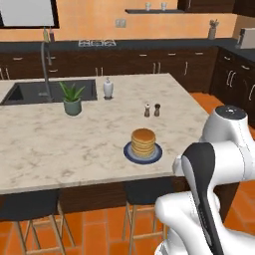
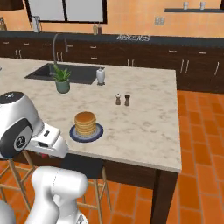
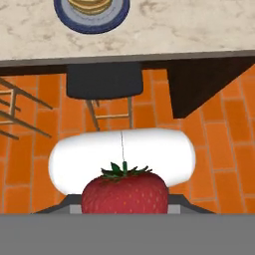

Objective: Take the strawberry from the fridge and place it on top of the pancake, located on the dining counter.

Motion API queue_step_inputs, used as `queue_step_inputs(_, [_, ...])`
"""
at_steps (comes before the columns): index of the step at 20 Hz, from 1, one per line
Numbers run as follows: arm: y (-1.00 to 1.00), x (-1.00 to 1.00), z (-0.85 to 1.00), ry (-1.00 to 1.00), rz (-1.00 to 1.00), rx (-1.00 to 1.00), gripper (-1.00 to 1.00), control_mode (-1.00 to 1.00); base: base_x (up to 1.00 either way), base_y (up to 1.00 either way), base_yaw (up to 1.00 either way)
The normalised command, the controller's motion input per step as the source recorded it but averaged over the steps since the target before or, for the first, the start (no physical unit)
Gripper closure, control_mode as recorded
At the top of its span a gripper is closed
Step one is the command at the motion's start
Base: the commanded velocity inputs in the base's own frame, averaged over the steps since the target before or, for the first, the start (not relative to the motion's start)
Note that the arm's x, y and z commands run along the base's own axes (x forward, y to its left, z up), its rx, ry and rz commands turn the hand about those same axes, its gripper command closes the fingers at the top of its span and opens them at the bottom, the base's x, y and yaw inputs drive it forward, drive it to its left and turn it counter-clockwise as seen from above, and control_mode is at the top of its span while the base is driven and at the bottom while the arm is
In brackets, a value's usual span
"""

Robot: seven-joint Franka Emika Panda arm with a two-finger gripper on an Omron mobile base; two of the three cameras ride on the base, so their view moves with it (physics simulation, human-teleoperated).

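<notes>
Red strawberry (image 3: pixel 124 192) sits clamped between the jaws.

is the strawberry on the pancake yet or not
Not yet. The strawberry sits at the fingers in the hand view; the pancake top is bare.

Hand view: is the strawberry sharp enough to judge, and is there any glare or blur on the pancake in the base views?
Hand view: strawberry sharp, seeds visible, evenly lit. Left base view: pancake slightly soft, no glare, faint shadow on its plate. Right base view: likewise.
</notes>
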Motion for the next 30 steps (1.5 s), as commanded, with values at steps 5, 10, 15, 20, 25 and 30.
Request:
queue_step_inputs(5, [0.0, 0.0, 0.0, 0.0, 0.0, 0.0, 1.0, 1.0, 0.58, 0.47, -0.16])
queue_step_inputs(10, [0.0, 0.0, 0.0, 0.0, 0.0, 0.0, 1.0, 1.0, 0.38, 0.13, -0.02])
queue_step_inputs(15, [0.0, 0.0, 0.0, 0.0, 0.0, 0.0, 1.0, 1.0, 0.41, 0.61, -0.27])
queue_step_inputs(20, [0.0, 0.0, 0.0, 0.0, 0.0, 0.0, 1.0, 1.0, 0.56, 0.13, -0.11])
queue_step_inputs(25, [0.2, 0.86, 0.0, -0.01, 0.18, 0.0, 1.0, -1.0, 0.0, 0.0, 0.0])
queue_step_inputs(30, [0.12, 1.0, 0.18, 0.09, 0.18, 0.0, 1.0, -1.0, 0.0, 0.0, 0.0])
